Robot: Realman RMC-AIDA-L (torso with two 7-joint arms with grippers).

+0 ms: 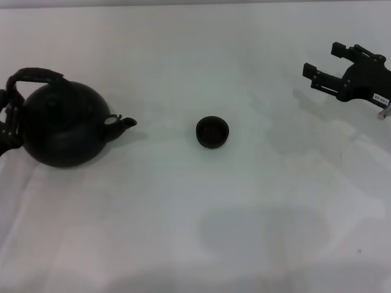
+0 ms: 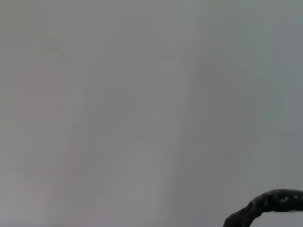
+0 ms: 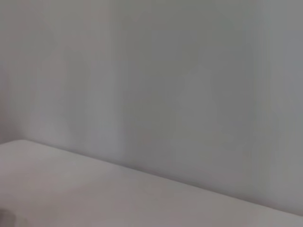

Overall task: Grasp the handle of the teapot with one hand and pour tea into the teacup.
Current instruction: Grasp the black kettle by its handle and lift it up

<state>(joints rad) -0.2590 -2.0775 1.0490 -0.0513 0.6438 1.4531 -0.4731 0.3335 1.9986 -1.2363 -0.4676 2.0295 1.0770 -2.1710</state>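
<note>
Your teapot (image 1: 64, 125) sits at the tabletop's (image 1: 201, 232) left edge, well apart from the teacup (image 1: 212, 132) at centre. It looks heavy and rigid; take the arched handle (image 1: 35, 75) at its crown. Left gripper (image 1: 7, 119) is beside it, finger state unclear. Right gripper (image 1: 327, 68) hangs far right, fingers apart.

The teapot (image 1: 64, 125) at the left is plain black all over, its spout tip showing a small pale glint. Its handle (image 1: 35, 75) is black with a dark, faintly brownish binding. The teacup (image 1: 212, 132) at the middle is dark brown-black, unpatterned. The table (image 1: 244, 232) is plain white with soft grey shadows. The right gripper (image 1: 325, 65), far right, is black, with a small white label.
</note>
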